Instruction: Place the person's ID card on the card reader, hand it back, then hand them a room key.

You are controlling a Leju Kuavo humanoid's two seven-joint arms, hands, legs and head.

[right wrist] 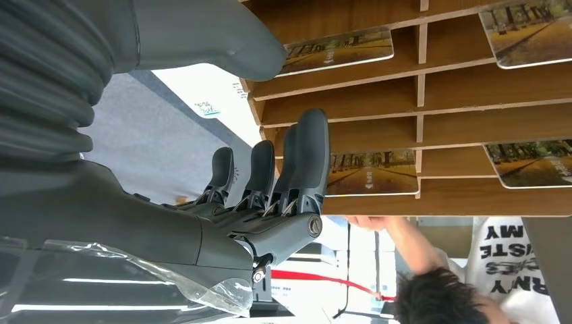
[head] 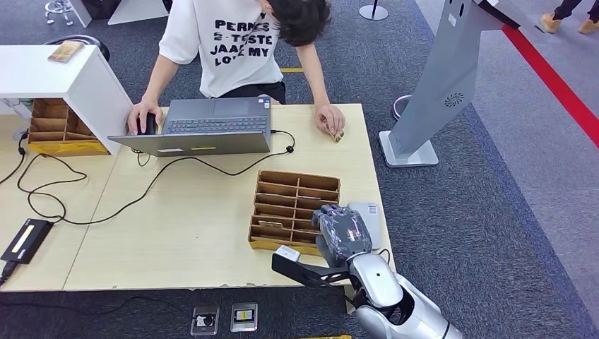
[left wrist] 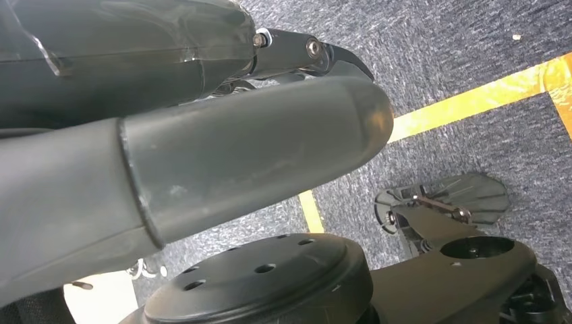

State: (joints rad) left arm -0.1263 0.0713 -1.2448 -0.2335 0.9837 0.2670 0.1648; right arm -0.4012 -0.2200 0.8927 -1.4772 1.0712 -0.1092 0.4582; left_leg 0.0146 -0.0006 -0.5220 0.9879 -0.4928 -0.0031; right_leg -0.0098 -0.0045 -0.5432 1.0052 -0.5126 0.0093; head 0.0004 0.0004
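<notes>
My right hand hovers over the near right corner of the wooden card organizer, holding nothing. In the right wrist view its fingers and thumb are spread in front of the slots. Room key cards with a tree-lined path picture lie in several slots. A flat light-grey card reader lies beside the organizer, partly hidden by my hand. Across the table a person's hand rests on a small tan card. My left hand hangs over the carpet with nothing in it.
An open laptop sits at the far side, the person's other hand on a mouse. A white shelf box with a second organizer stands far left. Cables and a black power brick lie left. A grey kiosk stand rises on the right.
</notes>
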